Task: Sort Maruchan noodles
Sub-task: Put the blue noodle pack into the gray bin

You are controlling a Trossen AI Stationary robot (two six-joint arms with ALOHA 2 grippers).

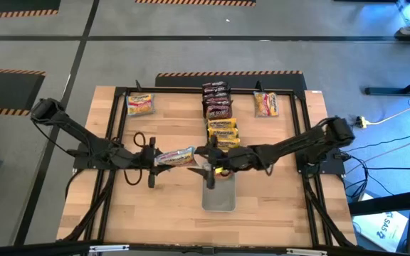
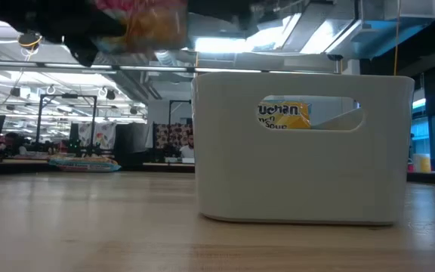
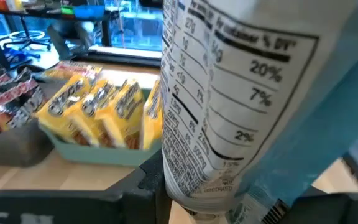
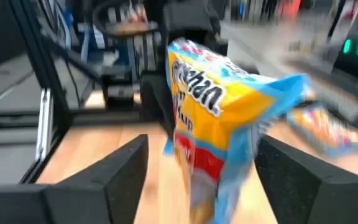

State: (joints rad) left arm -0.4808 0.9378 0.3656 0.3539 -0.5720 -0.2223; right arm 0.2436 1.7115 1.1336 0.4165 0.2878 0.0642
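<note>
My left gripper (image 1: 153, 160) is near the table's middle, shut on a pale pink-yellow noodle packet (image 1: 176, 156). The low view shows this packet (image 2: 142, 23) high above the table. My right gripper (image 1: 206, 167) faces it from the right, open. In the right wrist view its fingers (image 4: 123, 171) stand on either side of the packet (image 4: 222, 118) without touching it. Below the right gripper a grey tray (image 1: 219, 199) rests on the table. A yellow packet (image 2: 285, 115) shows through the tray's handle cutout. My left gripper holds the noodle packet by its left end (image 1: 161, 158), coming level from the table's left. The packet is lifted clear and reaches out toward my right gripper. Its printed back (image 3: 229, 93) fills the left wrist view and hides the fingers' contact.
A teal tray with yellow packets (image 1: 223, 132) and a dark tray with red-brown packets (image 1: 217, 99) sit behind the grippers. Single packets lie at far left (image 1: 140, 104) and far right (image 1: 265, 104). A black frame (image 1: 119, 92) borders the table.
</note>
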